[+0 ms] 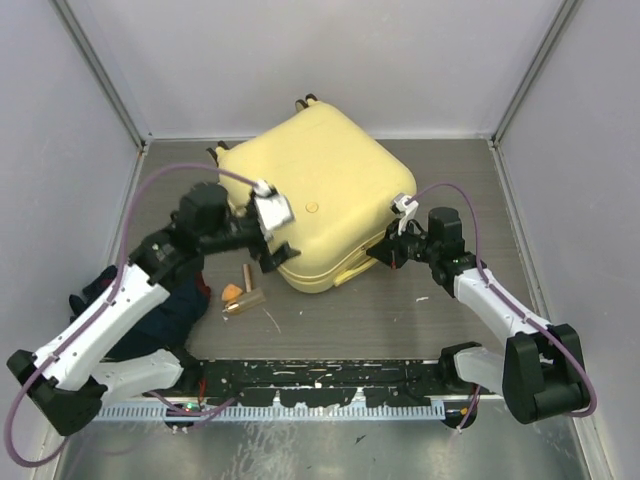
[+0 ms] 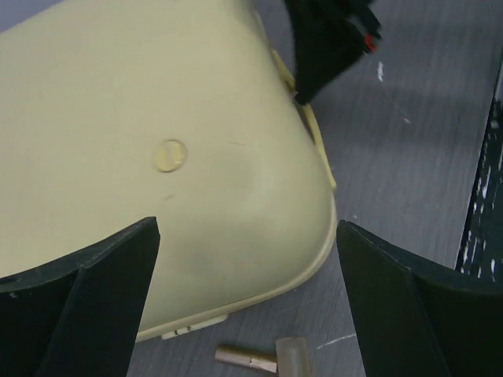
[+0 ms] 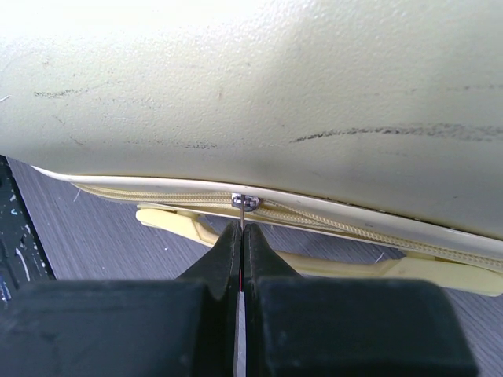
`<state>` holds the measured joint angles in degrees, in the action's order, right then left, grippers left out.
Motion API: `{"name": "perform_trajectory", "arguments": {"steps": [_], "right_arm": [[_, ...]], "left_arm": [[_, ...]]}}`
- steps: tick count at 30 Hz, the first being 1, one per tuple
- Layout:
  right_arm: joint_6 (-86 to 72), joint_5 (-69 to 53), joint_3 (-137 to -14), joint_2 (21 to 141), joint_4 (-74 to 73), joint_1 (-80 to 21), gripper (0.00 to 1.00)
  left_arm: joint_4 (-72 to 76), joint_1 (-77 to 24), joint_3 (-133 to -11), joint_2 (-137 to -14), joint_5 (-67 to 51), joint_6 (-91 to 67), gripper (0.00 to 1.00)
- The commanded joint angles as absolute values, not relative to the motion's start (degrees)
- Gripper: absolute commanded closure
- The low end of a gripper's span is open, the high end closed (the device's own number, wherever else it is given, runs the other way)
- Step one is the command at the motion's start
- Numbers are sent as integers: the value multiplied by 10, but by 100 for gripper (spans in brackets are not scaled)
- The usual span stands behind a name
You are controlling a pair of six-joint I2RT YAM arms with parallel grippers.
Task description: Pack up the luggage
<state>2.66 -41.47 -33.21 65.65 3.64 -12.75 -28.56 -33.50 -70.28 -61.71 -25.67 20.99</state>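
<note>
One luggage [image 1: 330,190], left gripper [image 2: 247,232] splayed above its lid, right gripper [image 3: 241,233] pinching zipper pull [image 3: 244,203]

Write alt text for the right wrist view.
The shut right claw grips the zipper pull on the seam of the yellow luggage, whose scuffed shell fills the upper frame. Below the seam, a pale yellow strap lies over the grey table.
</note>
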Motion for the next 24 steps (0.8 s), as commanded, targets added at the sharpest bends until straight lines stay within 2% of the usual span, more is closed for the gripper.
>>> {"name": "perform_trajectory", "arguments": {"steps": [1, 5, 6, 12, 20, 24], "right_arm": [[11, -420, -360, 665, 96, -132, 100], [16, -426, -356, 663, 84, -132, 100], [15, -427, -355, 664, 84, -132, 99], [3, -426, -362, 668, 87, -132, 100], [0, -425, -366, 665, 91, -132, 100], [2, -421, -363, 654, 84, -132, 100]], "left_arm": [[-245, -486, -633, -587, -149, 329, 6], [-235, -602, -615, -608, -112, 343, 12], [-229, -630, -611, -616, -95, 352, 16], [-130, -768, -567, -699, 55, 452, 21], [66, -822, -506, -846, 240, 554, 27], [173, -821, -481, -895, 293, 600, 32]]}}
